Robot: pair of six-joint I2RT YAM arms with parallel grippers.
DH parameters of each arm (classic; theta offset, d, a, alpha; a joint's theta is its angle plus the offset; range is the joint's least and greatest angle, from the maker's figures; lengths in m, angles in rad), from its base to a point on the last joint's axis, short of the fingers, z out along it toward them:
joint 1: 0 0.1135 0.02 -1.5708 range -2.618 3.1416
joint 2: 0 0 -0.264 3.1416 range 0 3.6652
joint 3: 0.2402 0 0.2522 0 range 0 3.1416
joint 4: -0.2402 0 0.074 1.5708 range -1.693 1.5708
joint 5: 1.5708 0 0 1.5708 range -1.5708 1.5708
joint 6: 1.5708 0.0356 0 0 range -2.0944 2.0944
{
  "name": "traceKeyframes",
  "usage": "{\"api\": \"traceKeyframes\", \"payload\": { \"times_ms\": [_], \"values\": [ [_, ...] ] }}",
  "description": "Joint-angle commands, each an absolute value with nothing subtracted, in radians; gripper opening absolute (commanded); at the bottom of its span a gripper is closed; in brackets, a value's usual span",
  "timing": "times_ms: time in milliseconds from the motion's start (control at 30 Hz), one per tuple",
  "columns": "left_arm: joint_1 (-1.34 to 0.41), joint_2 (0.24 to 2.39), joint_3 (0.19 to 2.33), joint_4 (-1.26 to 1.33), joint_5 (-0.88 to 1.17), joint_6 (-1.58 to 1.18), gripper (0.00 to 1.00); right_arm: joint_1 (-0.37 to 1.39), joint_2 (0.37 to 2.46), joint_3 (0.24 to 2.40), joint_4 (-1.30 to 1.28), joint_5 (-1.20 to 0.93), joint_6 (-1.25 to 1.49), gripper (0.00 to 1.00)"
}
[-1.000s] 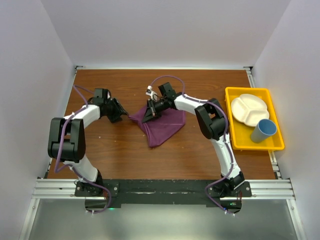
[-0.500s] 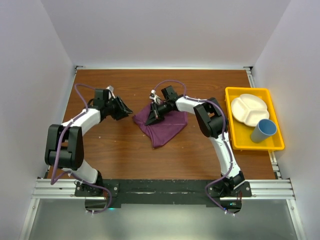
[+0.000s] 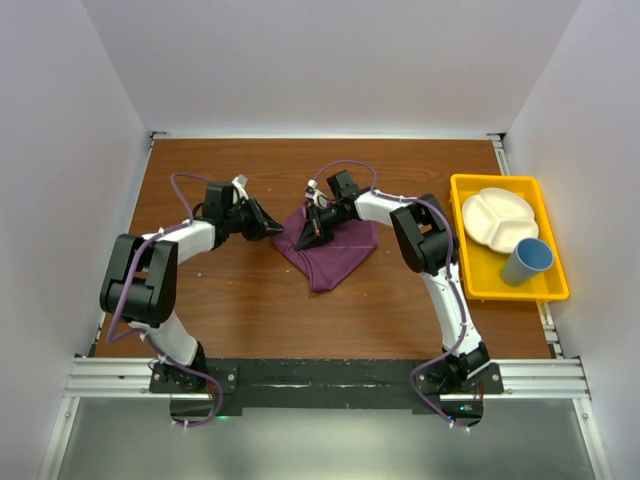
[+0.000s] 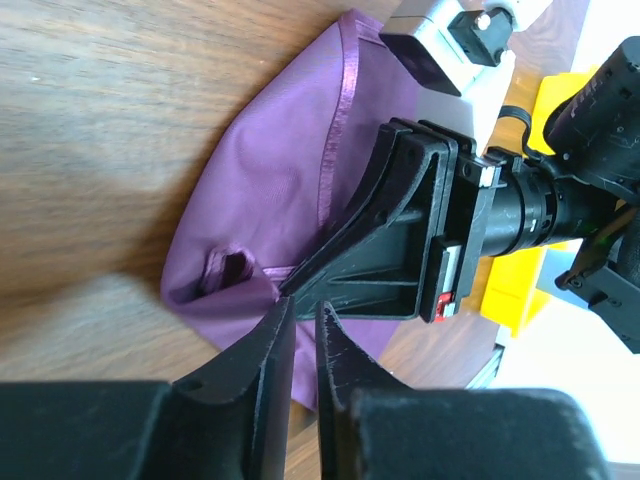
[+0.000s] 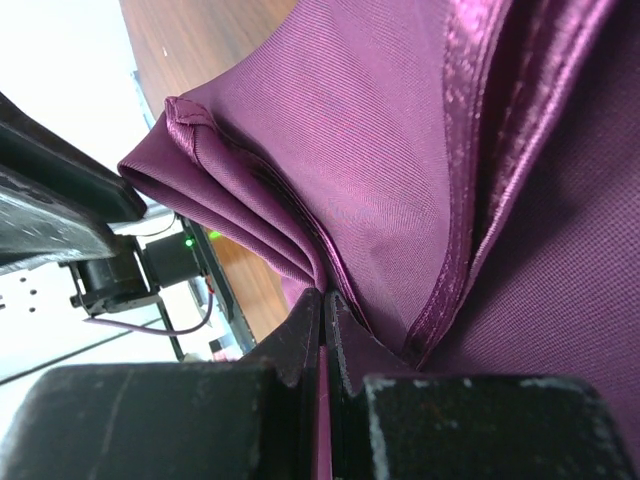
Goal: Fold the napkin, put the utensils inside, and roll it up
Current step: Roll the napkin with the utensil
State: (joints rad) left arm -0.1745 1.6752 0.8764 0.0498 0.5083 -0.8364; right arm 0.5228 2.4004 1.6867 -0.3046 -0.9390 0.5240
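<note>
The plum-purple cloth napkin (image 3: pixel 340 255) lies bunched mid-way across the brown wooden table (image 3: pixel 240 300). The right gripper (image 3: pixel 303 241) is clamped on a napkin fold. The left gripper (image 3: pixel 279 230) shows a narrow gap at the napkin's left corner; it does not grip the cloth.

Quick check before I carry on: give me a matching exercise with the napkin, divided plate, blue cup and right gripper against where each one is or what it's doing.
Things:
1. napkin
2. white divided plate
3. blue cup
4. right gripper

Places or states:
A. at the near end of the yellow tray
B. jaws shut on purple cloth
C. lying on the wooden table, left of the tray
D. at the far end of the yellow tray

Pairs: 1-C, 2-D, 3-A, 4-B
</note>
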Motion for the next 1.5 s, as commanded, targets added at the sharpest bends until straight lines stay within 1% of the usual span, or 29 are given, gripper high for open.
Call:
{"api": "traceKeyframes", "payload": {
  "times_ms": [0,100,367,467,600,667,733,767,833,867,933,967,1067,1100,1167,1200,1300,1467],
  "values": [
    [-0.186,1.712,0.853,0.178,0.555,-0.888,0.16,0.512,2.433,1.721,-0.37,-0.857,0.503,0.0],
    [-0.19,1.738,0.844,0.222,0.564,-0.907,0.14,0.512,2.444,1.726,-0.379,-0.862,0.502,0.0],
    [-0.195,1.824,0.828,0.347,0.532,-0.922,0.13,0.514,2.447,1.753,-0.42,-0.854,0.483,0.0],
    [-0.195,1.876,0.845,0.342,0.5,-0.874,0.13,0.514,2.445,1.769,-0.452,-0.848,0.466,0.0],
    [-0.193,1.931,0.845,0.327,0.473,-0.824,0.11,0.514,2.43,1.793,-0.492,-0.821,0.442,0.0],
    [-0.193,1.948,0.833,0.328,0.456,-0.812,0.09,0.515,2.419,1.793,-0.492,-0.812,0.445,0.02],
    [-0.192,1.959,0.812,0.33,0.446,-0.799,0.08,0.517,2.407,1.795,-0.491,-0.799,0.445,0.08],
    [-0.19,1.962,0.805,0.333,0.449,-0.796,0.08,0.517,2.402,1.796,-0.495,-0.796,0.445,0.14],
    [-0.192,1.967,0.798,0.322,0.445,-0.779,0.06,0.517,2.389,1.801,-0.506,-0.785,0.434,0.2],
    [-0.192,1.967,0.792,0.318,0.439,-0.775,0.04,0.517,2.384,1.805,-0.524,-0.781,0.43,0.26],
    [-0.192,1.965,0.787,0.305,0.43,-0.755,0.03,0.517,2.376,1.837,-0.561,-0.77,0.399,0.31],
    [-0.19,1.965,0.779,0.304,0.426,-0.752,0.02,0.518,2.366,1.853,-0.613,-0.744,0.384,0.38],
    [-0.192,1.962,0.769,0.304,0.431,-0.747,0.02,0.523,2.33,1.907,-0.714,-0.668,0.312,0.49],
    [-0.192,1.962,0.767,0.304,0.431,-0.747,0.02,0.526,2.319,1.917,-0.736,-0.646,0.275,0.56],
    [-0.19,1.959,0.767,0.299,0.431,-0.749,0.02,0.535,2.295,1.934,-0.802,-0.606,0.24,0.6],
    [-0.19,1.959,0.77,0.298,0.431,-0.749,0.01,0.548,2.272,1.934,-0.822,-0.553,0.203,0.63],
    [-0.19,1.956,0.778,0.279,0.43,-0.746,0.01,0.581,2.215,1.902,-0.879,-0.435,0.138,0.66],
    [-0.192,1.956,0.788,0.259,0.431,-0.746,0.0,0.649,2.106,1.764,-0.881,-0.308,0.091,0.73]
  ]
}}
